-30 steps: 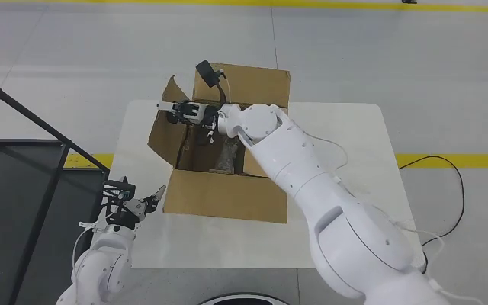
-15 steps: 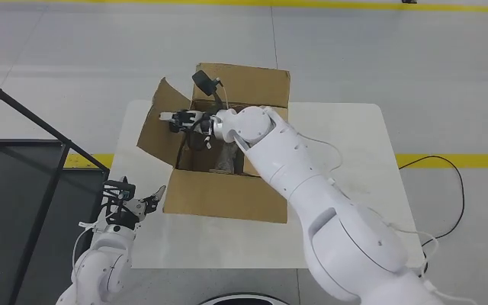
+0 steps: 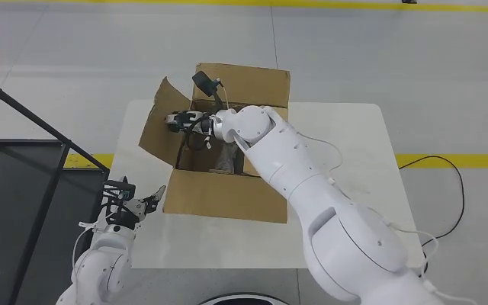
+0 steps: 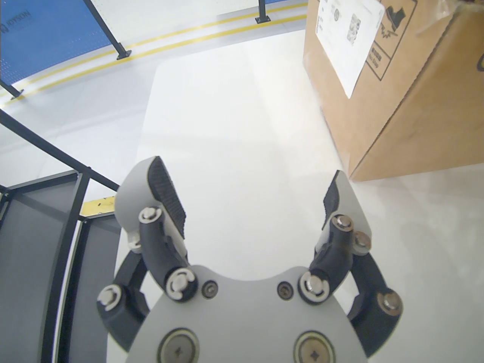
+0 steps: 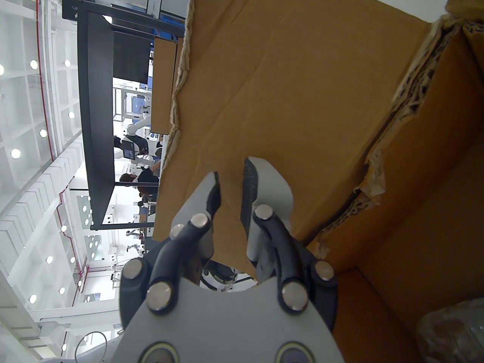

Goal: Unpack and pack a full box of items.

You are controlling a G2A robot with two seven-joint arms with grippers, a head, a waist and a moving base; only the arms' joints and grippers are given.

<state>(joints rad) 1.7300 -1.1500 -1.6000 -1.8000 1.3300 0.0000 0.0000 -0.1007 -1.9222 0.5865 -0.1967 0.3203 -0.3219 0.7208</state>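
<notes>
Right pincer (image 5: 230,179), its fingers drawn almost together on nothing, rests against the inner face of the side flap (image 3: 156,126) of the cardboard box (image 3: 229,197), which stands on the table (image 3: 335,152) with its flaps spread. Left pincer (image 4: 249,186) hangs released over the table near the box's corner. A plastic-wrapped item (image 3: 226,158) lies inside the box, so unpacking looks barely begun, with all the repacking to come.

One box (image 3: 229,197), one table (image 3: 352,130), two pincers (image 4: 251,194) (image 5: 230,179).
</notes>
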